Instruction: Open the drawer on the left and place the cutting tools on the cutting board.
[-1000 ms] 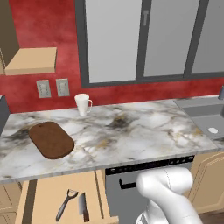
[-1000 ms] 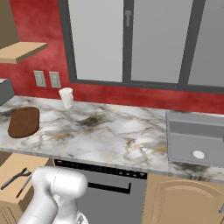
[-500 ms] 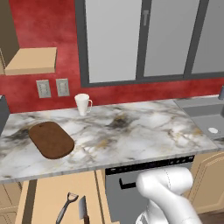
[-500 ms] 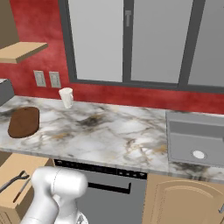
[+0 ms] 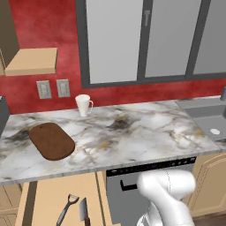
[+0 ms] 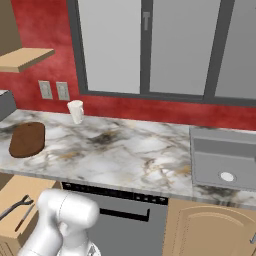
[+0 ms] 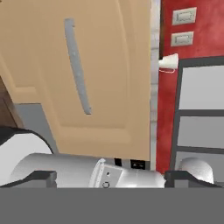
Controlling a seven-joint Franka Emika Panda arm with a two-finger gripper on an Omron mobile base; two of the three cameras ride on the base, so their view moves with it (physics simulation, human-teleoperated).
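Now the drawer (image 5: 48, 201) is sitting pulled out under the counter (image 5: 132, 141), and the peeler (image 5: 66, 209) and the knife (image 5: 84, 212) are lying side by side inside it. The hand (image 7: 111, 175) is hanging open in front of the drawer, holding nothing. Next it should be rising over the drawer, coming straight down on one handle, and carrying it to the cutting board (image 5: 51, 140).

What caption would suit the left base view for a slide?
Open drawer holding peeler and knife, below a marble counter with cutting board and mug.
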